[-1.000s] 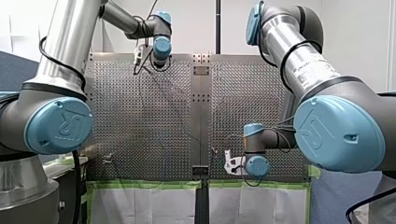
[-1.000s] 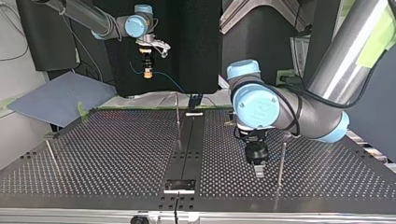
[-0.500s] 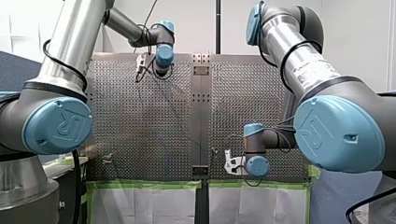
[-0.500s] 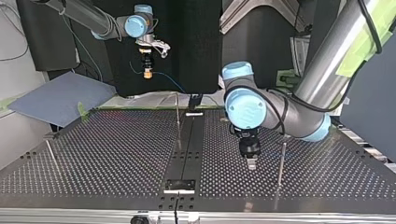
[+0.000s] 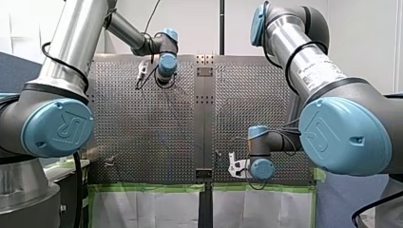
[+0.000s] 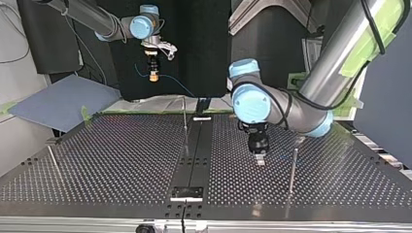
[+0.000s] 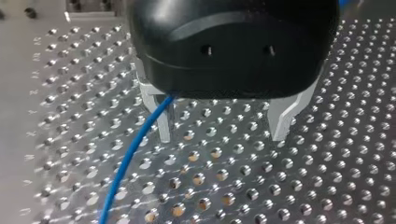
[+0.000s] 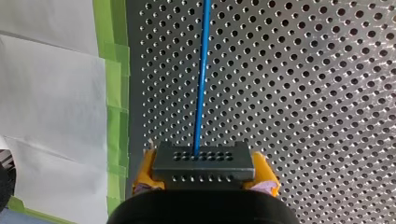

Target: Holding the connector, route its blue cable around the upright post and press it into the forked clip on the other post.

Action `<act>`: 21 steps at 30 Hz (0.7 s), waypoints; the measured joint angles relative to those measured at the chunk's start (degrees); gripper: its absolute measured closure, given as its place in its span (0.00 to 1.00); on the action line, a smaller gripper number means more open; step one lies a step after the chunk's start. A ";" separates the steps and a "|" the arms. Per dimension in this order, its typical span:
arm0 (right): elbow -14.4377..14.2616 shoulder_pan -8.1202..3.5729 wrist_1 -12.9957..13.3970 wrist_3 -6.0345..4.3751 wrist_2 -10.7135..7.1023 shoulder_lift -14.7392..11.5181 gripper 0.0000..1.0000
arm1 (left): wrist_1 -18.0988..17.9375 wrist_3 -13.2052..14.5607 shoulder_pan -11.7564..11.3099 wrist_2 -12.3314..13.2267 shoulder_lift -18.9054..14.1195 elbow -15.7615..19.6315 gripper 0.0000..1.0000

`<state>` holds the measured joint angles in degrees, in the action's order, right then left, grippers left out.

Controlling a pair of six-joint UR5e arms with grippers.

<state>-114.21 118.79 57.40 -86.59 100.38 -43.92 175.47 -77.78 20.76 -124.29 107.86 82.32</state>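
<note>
Right gripper (image 8: 205, 175) clamped the connector (image 8: 203, 161) between its pads, cable (image 8: 201, 70) ran straight ahead, left gripper (image 7: 224, 127) hung over the table (image 7: 289, 186), fingers (image 7: 282, 119) wide apart, cable beside one finger.

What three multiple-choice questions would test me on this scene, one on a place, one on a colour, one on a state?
1. The connector is: A. in my left hand; B. in my right hand; C. in neither hand.
2. The cable is: A. red; B. blue; C. green.
3. My left hand is: A. shut on the cable; B. shut on the connector; C. open.

Answers:
1 B: the right wrist view shows the yellow pads clamping it.
2 B: it runs blue out of the connector.
3 C: its metal fingers stand wide apart, clamping nothing.
</note>
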 joint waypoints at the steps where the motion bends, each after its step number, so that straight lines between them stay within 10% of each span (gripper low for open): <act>1: 0.00 0.00 -0.02 0.00 0.00 -0.01 1.00 | -0.24 0.09 0.06 -0.04 0.14 0.25 0.00; 21: 0.00 -0.62 -0.10 -0.08 0.25 -0.01 1.00 | -1.55 0.70 3.15 -2.43 5.98 4.19 0.00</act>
<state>-114.22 118.16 57.29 -86.66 100.63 -43.93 173.92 -77.08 23.92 -126.72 113.85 86.52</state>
